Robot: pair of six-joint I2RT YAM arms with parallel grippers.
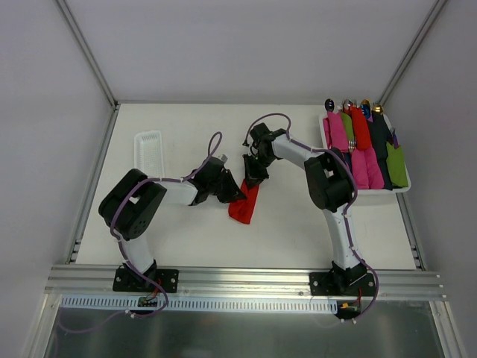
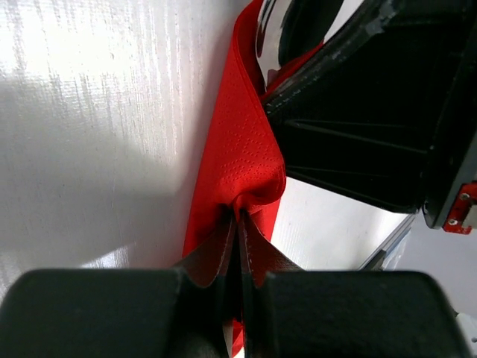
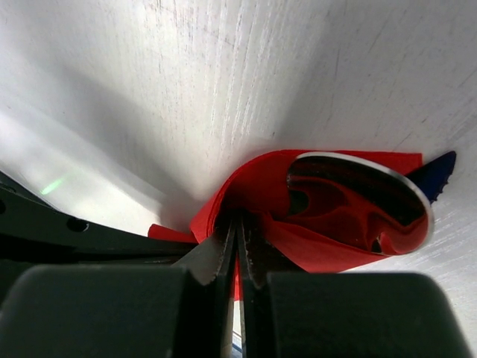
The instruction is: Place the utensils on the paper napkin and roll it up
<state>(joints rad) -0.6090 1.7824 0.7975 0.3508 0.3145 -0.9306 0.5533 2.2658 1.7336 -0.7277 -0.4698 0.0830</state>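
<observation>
Pinching the napkin (image 1: 243,206) from two sides near the middle of the table (image 1: 186,239) — left gripper (image 1: 229,191) at its left edge, right gripper (image 1: 253,176) at its far end. Left arm folded back on itself, elbow out toward the near left, wrist angled right and low over the surface. Right arm up from its base, bent over at the far side, then doubled leftward and down. From the left wrist: fingers (image 2: 211,259) pressed together, a ridge of red paper caught between them. From the right wrist: fingers (image 3: 212,257) likewise closed tight on a fold, the paper curled round the shiny bowl of a spoon (image 3: 358,201) just beyond the tips. Cannot tell how many pieces lie inside. Grippers close beside each other, little gap between. Napkin partly rolled, slanting toward the near side, well apart from every table edge. Wide stretch of table between it and the near rail (image 1: 246,280), more to its right. White ribbed tray (image 1: 148,149) at far left, near the left edge. Bin (image 1: 326,138) at far right — packed with rolled bundles (image 1: 358,153) in pink, red, green and dark, cutlery ends poking out at its far rim.
</observation>
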